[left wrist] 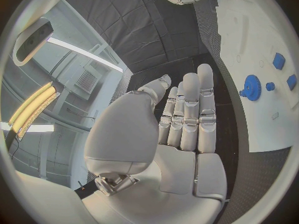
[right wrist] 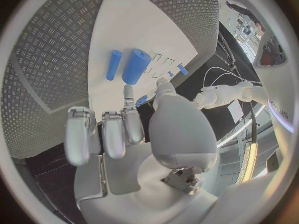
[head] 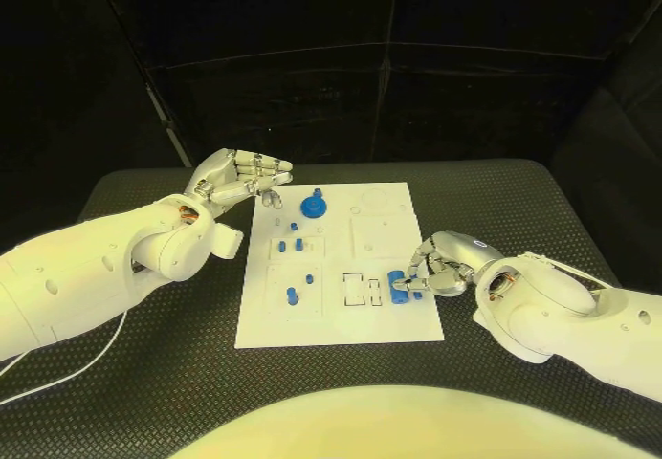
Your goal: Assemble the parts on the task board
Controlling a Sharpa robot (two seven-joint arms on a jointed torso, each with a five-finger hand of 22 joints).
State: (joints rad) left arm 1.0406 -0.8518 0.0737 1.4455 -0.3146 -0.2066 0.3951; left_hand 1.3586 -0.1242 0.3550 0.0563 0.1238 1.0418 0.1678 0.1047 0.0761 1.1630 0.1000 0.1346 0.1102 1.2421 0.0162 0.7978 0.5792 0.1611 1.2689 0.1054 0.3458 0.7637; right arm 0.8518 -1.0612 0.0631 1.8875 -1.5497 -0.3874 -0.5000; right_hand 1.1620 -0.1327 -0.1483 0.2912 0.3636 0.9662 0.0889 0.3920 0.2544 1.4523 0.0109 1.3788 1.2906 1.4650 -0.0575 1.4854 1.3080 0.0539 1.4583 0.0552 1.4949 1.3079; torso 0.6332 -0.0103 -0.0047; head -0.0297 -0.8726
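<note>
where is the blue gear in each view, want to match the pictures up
Head view: the blue gear stands at the far left end of the task board, just beside the left hand.
Left wrist view: the same gear sits on the board past the fingertips.
Right wrist view: I cannot pick it out.
Shared landmark: the white task board.
</note>
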